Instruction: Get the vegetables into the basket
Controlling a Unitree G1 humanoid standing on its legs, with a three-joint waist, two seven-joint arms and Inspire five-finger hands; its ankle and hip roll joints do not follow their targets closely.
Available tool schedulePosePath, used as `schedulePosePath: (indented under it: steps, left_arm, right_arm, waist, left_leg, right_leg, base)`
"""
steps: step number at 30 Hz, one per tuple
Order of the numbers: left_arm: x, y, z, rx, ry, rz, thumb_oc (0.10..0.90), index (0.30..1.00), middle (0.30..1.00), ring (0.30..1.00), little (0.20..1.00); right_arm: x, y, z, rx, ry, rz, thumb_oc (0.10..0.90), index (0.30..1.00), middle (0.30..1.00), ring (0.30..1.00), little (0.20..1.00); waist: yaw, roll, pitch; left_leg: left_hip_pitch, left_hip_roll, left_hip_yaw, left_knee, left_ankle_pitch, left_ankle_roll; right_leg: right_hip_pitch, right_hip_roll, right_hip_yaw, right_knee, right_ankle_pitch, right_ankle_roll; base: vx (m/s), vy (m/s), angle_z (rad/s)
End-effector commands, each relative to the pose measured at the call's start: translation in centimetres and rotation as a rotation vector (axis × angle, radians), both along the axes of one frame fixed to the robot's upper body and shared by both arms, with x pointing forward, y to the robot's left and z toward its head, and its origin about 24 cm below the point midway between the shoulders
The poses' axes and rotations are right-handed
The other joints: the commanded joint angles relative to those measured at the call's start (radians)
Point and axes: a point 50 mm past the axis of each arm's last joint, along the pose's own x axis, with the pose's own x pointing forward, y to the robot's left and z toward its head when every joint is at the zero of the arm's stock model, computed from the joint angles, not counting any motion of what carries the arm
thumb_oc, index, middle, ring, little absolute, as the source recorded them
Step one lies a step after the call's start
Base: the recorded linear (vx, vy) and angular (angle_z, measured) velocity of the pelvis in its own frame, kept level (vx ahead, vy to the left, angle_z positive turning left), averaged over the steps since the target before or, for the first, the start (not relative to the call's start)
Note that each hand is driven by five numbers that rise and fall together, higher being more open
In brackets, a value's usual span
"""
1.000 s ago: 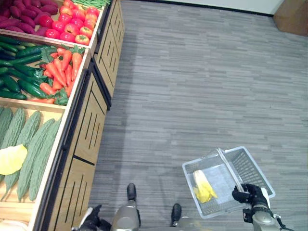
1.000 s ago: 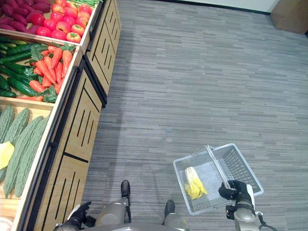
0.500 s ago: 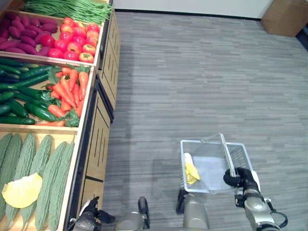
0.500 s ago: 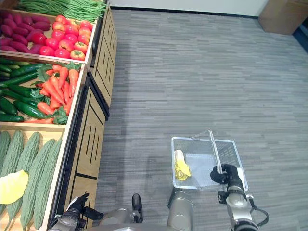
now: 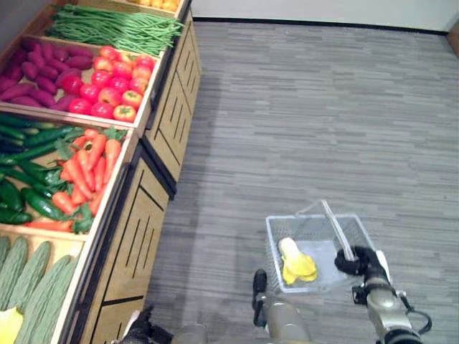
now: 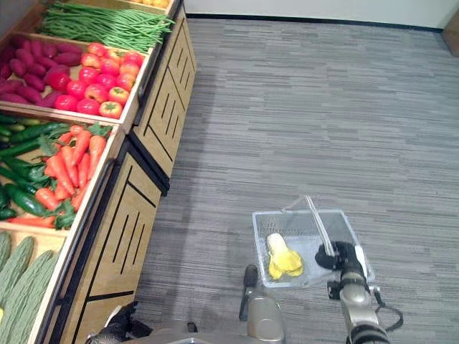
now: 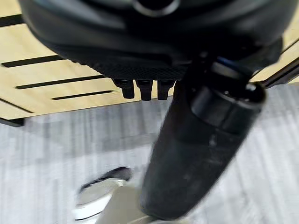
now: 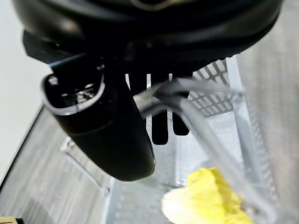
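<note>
A grocery shop: wooden display bins (image 5: 136, 215) stocked with carrots (image 5: 86, 168), tomatoes (image 5: 107, 82), green beans (image 5: 118, 29) and cucumbers (image 5: 29, 193).

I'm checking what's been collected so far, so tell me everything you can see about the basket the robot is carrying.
The basket is a pale grey, see-through plastic one with slotted mesh walls, roughly rectangular, with a thin hoop handle standing up over it. The right hand is curled round that handle and holds the basket above the grey floor, beside the wooden produce stand. Inside lies one yellow leafy vegetable on the bottom, towards the stand side.
</note>
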Motion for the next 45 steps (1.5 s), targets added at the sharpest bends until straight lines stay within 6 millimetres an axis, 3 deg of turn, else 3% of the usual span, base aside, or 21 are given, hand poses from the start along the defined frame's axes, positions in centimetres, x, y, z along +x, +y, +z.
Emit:
schedulePosePath:
  steps: [1, 3, 5, 6, 8, 10, 12, 14, 16, 19, 20, 25, 29, 32, 35, 38, 39, 42, 45]
  left_arm:
    - [1.8, 0.6, 0.9, 0.023, -0.08, -0.004, 0.9, 1.0, 1.0, 1.0, 1.0]
    - [2.3, 0.2, 0.9, 0.013, -0.093, -0.009, 0.9, 1.0, 1.0, 1.0, 1.0]
    - [3.0, -0.2, 1.0, 0.008, -0.108, -0.003, 0.9, 1.0, 1.0, 1.0, 1.0]
    - [2.8, -0.3, 0.9, 0.004, -0.1, 0.007, 0.9, 1.0, 1.0, 1.0, 1.0]
    - [2.1, -0.4, 0.6, -0.004, -0.076, 0.025, 0.9, 1.0, 1.0, 1.0, 1.0]
    - [1.5, -0.3, 0.4, -0.024, -0.066, 0.039, 0.9, 1.0, 1.0, 1.0, 1.0]
    - [0.8, -0.2, 0.2, -0.028, -0.04, 0.021, 0.9, 1.0, 1.0, 1.0, 1.0]
    - [0.5, -0.1, 0.1, -0.023, -0.027, 0.011, 0.9, 1.0, 1.0, 1.0, 1.0]
    - [0.2, 0.1, 0.2, -0.004, -0.013, -0.043, 0.9, 1.0, 1.0, 1.0, 1.0]
    - [0.4, 0.3, 0.3, -0.002, -0.026, -0.034, 0.9, 1.0, 1.0, 1.0, 1.0]
    - [1.0, 0.5, 0.6, -0.004, -0.056, -0.018, 0.9, 1.0, 1.0, 1.0, 1.0]
    - [2.1, 0.7, 1.1, 0.005, -0.089, -0.04, 0.9, 1.0, 1.0, 1.0, 1.0]
    - [1.9, 0.9, 1.1, 0.005, -0.088, -0.029, 0.9, 1.0, 1.0, 1.0, 1.0]
    - [1.3, 1.2, 1.0, 0.009, -0.073, -0.015, 0.9, 1.0, 1.0, 1.0, 1.0]
    - [1.2, 1.4, 1.0, 0.021, -0.065, -0.017, 0.9, 1.0, 1.0, 1.0, 1.0]
    - [1.2, 1.6, 1.0, 0.025, -0.065, -0.008, 0.9, 1.0, 1.0, 1.0, 1.0]
    - [1.4, 1.6, 1.1, 0.028, -0.07, 0.0, 0.9, 1.0, 1.0, 1.0, 1.0]
    - [1.7, 1.5, 1.1, 0.031, -0.079, -0.001, 0.9, 1.0, 1.0, 1.0, 1.0]
    - [1.6, 1.5, 1.0, 0.035, -0.072, -0.001, 0.9, 1.0, 1.0, 1.0, 1.0]
  right_arm:
    - [0.0, -3.7, 4.0, -0.125, -0.167, -0.06, 0.4, 0.3, 0.3, 0.3, 0.3]
    - [-1.0, -4.2, 3.7, -0.127, -0.153, -0.099, 0.4, 0.3, 0.3, 0.3, 0.3]
    - [-1.5, -4.3, 3.5, -0.12, -0.157, -0.127, 0.4, 0.3, 0.3, 0.3, 0.3]
    - [-1.7, -4.2, 3.4, -0.121, -0.155, -0.129, 0.4, 0.3, 0.3, 0.3, 0.3]
    - [-1.7, -4.2, 3.2, -0.13, -0.137, -0.115, 0.4, 0.3, 0.3, 0.3, 0.3]
    - [-1.5, -3.8, 2.9, -0.135, -0.108, -0.079, 0.4, 0.3, 0.3, 0.3, 0.3]
    - [-1.6, -3.4, 2.4, -0.134, -0.069, -0.041, 0.4, 0.3, 0.3, 0.3, 0.3]
    - [-1.7, -3.2, 2.1, -0.131, -0.056, -0.03, 0.4, 0.3, 0.3, 0.3, 0.3]
    - [-1.4, -2.8, 1.8, -0.126, -0.034, -0.004, 0.4, 0.3, 0.3, 0.3, 0.3]
    - [-0.9, -2.4, 1.8, -0.126, -0.042, 0.013, 0.4, 0.3, 0.3, 0.3, 0.3]
    - [-0.3, -2.0, 2.0, -0.133, -0.052, 0.036, 0.4, 0.3, 0.3, 0.3, 0.3]
    - [-0.5, -1.9, 1.5, -0.12, -0.04, 0.022, 0.4, 0.3, 0.3, 0.3, 0.3]
    - [-1.1, -2.0, 1.2, -0.113, -0.027, 0.008, 0.4, 0.3, 0.3, 0.3, 0.3]
    - [-0.9, -1.9, 1.2, -0.118, -0.029, 0.008, 0.4, 0.3, 0.3, 0.3, 0.3]
    - [-0.1, -1.8, 1.5, -0.127, -0.043, 0.023, 0.4, 0.3, 0.3, 0.3, 0.3]
    - [0.1, -1.9, 1.8, -0.133, -0.052, 0.024, 0.4, 0.3, 0.3, 0.3, 0.3]
    - [0.3, -1.9, 1.9, -0.134, -0.064, 0.017, 0.4, 0.3, 0.3, 0.3, 0.3]
    - [0.4, -2.0, 2.1, -0.135, -0.076, 0.004, 0.4, 0.3, 0.3, 0.3, 0.3]
    - [-0.2, -2.1, 1.6, -0.121, -0.057, -0.016, 0.4, 0.3, 0.3, 0.3, 0.3]
  waist:
    - [-0.008, -0.045, 0.006]
    - [-0.006, -0.066, 0.022]
    - [0.007, -0.068, 0.048]
    - [0.02, -0.068, 0.05]
    - [0.045, -0.057, 0.046]
    - [0.074, -0.033, 0.036]
    - [0.085, -0.027, 0.013]
    - [0.091, -0.03, 0.0]
    - [0.092, -0.042, -0.044]
    - [0.091, -0.052, -0.053]
    - [0.092, -0.062, -0.06]
    - [0.083, -0.076, -0.047]
    - [0.084, -0.088, -0.054]
    - [0.096, -0.083, -0.049]
    - [0.081, -0.06, -0.017]
    - [0.066, -0.051, 0.006]
    - [0.052, -0.054, 0.023]
    - [0.023, -0.069, 0.038]
    - [0.001, -0.074, 0.032]
  left_leg:
    - [-0.078, 0.016, -0.011, 0.191, 0.205, 0.005]
    - [-0.149, 0.038, 0.038, 0.267, 0.227, 0.013]
    - [-0.259, 0.022, 0.067, 0.27, 0.177, 0.02]
    - [-0.344, -0.014, 0.082, 0.202, 0.144, 0.035]
    - [-0.373, -0.027, 0.063, 0.037, 0.145, 0.047]
    - [-0.378, -0.026, 0.009, -0.184, 0.244, 0.041]
    - [-0.353, -0.022, 0.01, -0.272, 0.279, 0.032]
    - [-0.332, -0.029, 0.029, -0.289, 0.282, 0.034]
    - [-0.303, -0.073, 0.079, -0.273, 0.239, 0.075]
    - [-0.291, -0.09, 0.103, -0.261, 0.211, 0.093]
    - [-0.29, -0.105, 0.124, -0.243, 0.179, 0.108]
    - [-0.29, -0.132, 0.135, -0.182, 0.114, 0.135]
    - [-0.275, -0.153, 0.138, -0.155, 0.073, 0.15]
    - [-0.232, -0.155, 0.143, -0.167, 0.054, 0.174]
    - [-0.159, -0.142, 0.131, -0.203, 0.051, 0.183]
    - [-0.116, -0.135, 0.104, -0.228, 0.05, 0.175]
    - [-0.093, -0.138, 0.076, -0.226, 0.037, 0.161]
    - [-0.045, -0.147, 0.019, -0.203, -0.009, 0.13]
    - [-0.01, -0.146, -0.048, -0.187, -0.045, 0.111]
  right_leg:
    - [-0.001, -0.037, 0.062, 0.07, -0.057, 0.082]
    - [0.041, -0.039, 0.046, 0.057, -0.079, 0.061]
    - [0.089, -0.034, 0.037, 0.045, -0.101, 0.062]
    - [0.117, -0.031, 0.042, 0.026, -0.11, 0.072]
    - [0.149, -0.019, 0.064, 0.007, -0.124, 0.085]
    - [0.202, 0.012, 0.098, -0.022, -0.143, 0.093]
    - [0.274, 0.019, 0.133, -0.056, -0.16, 0.106]
    - [0.291, 0.01, 0.139, -0.066, -0.161, 0.116]
    - [0.318, -0.044, 0.161, -0.065, -0.16, 0.15]
    - [0.305, -0.069, 0.176, -0.051, -0.14, 0.168]
    - [0.29, -0.089, 0.179, -0.025, -0.117, 0.186]
    - [0.248, -0.104, 0.196, 0.08, -0.055, 0.197]
    - [0.248, -0.122, 0.184, 0.126, 0.006, 0.206]
    - [0.2, -0.136, 0.157, 0.256, 0.107, 0.218]
    - [0.079, -0.116, 0.141, 0.342, 0.096, 0.201]
    - [0.006, -0.094, 0.127, 0.298, 0.04, 0.186]
    - [-0.016, -0.093, 0.147, 0.193, 0.026, 0.186]
    - [-0.059, -0.105, 0.228, -0.023, 0.09, 0.218]
    - [-0.09, -0.108, 0.295, -0.116, 0.125, 0.238]
  base:
    - [0.17, -0.314, 0.31]
    - [0.14, -0.256, 0.22]
    - [0.19, -0.181, 0.43]
    - [0.31, -0.049, 0.54]
    - [0.35, 0.061, 0.16]
    - [0.4, 0.128, -0.75]
    - [0.46, 0.121, -0.99]
    - [0.37, 0.157, -0.76]
    - [0.52, 0.315, -0.83]
    - [0.24, 0.183, -0.48]
    - [0.24, 0.209, -0.24]
    - [0.16, 0.132, 0.02]
    - [0.13, 0.07, 0.09]
    - [0.1, 0.075, -0.09]
    - [0.12, 0.048, -0.09]
    - [0.17, -0.073, 0.19]
    - [0.23, -0.178, 0.63]
    - [0.33, -0.221, 0.7]
    - [0.32, -0.19, 0.92]
